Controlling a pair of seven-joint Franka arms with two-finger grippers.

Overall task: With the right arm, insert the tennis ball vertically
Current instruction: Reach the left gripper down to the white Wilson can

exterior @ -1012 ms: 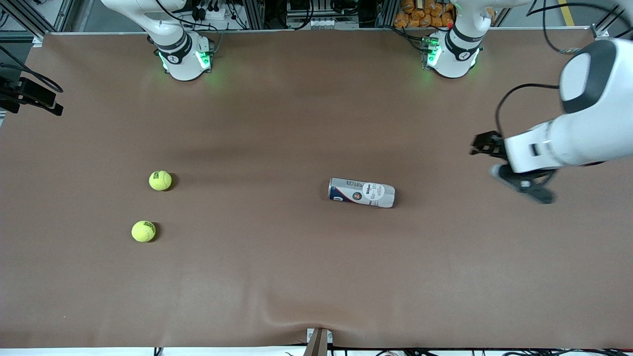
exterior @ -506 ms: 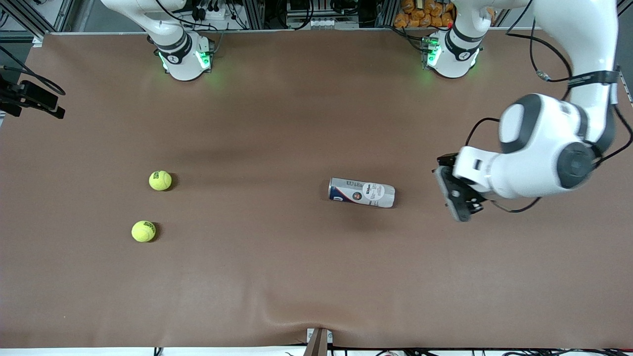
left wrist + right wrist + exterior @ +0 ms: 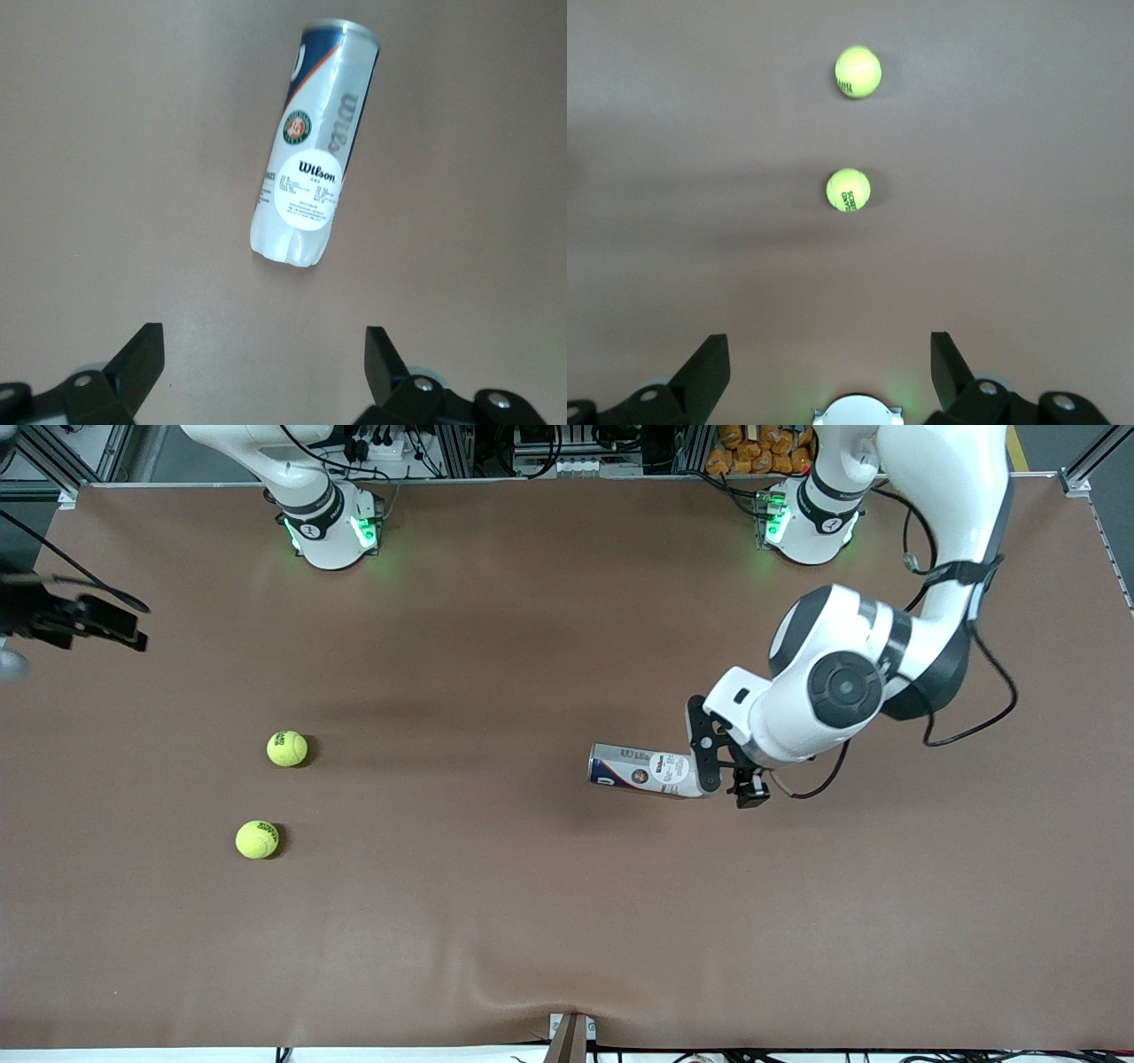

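On the table [image 3: 532, 921], tube [image 3: 647, 771] lies sideways, 2 balls [image 3: 287, 748] apart.

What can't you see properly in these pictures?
- Tennis ball can: in the front view the left gripper hangs over and covers one end; neither view shows whether it is open or capped.
- Right gripper: in the front view it is cut off by the edge and blurred; its wrist view shows only open fingertips.
- Tennis balls: their print is too small to read.
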